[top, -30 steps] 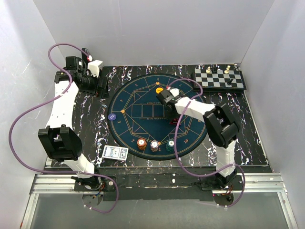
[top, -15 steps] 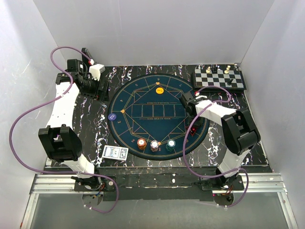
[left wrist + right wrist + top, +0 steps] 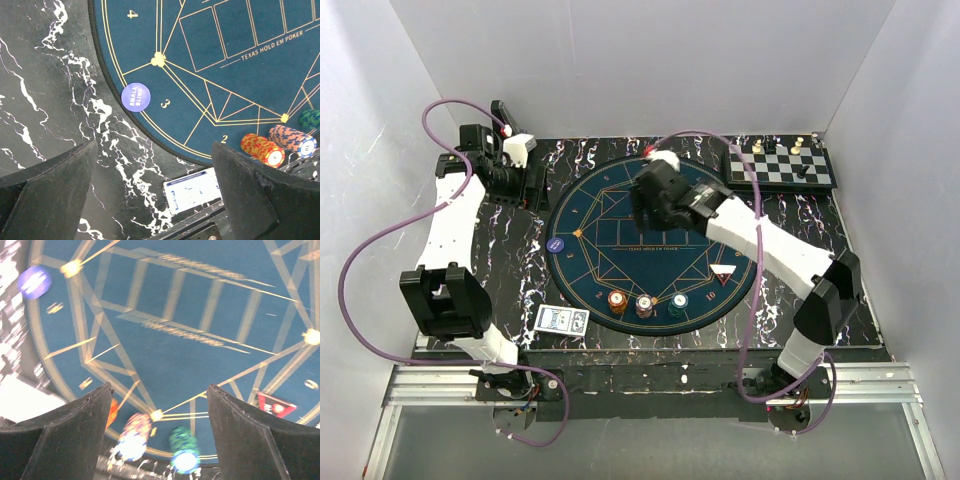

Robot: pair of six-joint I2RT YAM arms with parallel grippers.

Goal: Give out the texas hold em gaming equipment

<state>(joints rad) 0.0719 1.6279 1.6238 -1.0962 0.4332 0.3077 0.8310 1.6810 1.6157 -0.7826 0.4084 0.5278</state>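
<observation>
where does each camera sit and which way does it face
Top external: above and behind the arm bases, looking down on the table, mat and chessboard; left arm and right arm show whole.
Left wrist: on the left arm, looking down past the open left tool at the mat's edge, small blind button, card deck.
Right wrist: over the mat, blurred, looking down past the open right tool at chip stacks.
Shared: both wrist views show the button and chip stacks.

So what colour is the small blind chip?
The small blind chip is purple with white lettering, clearest from the left wrist.
</observation>
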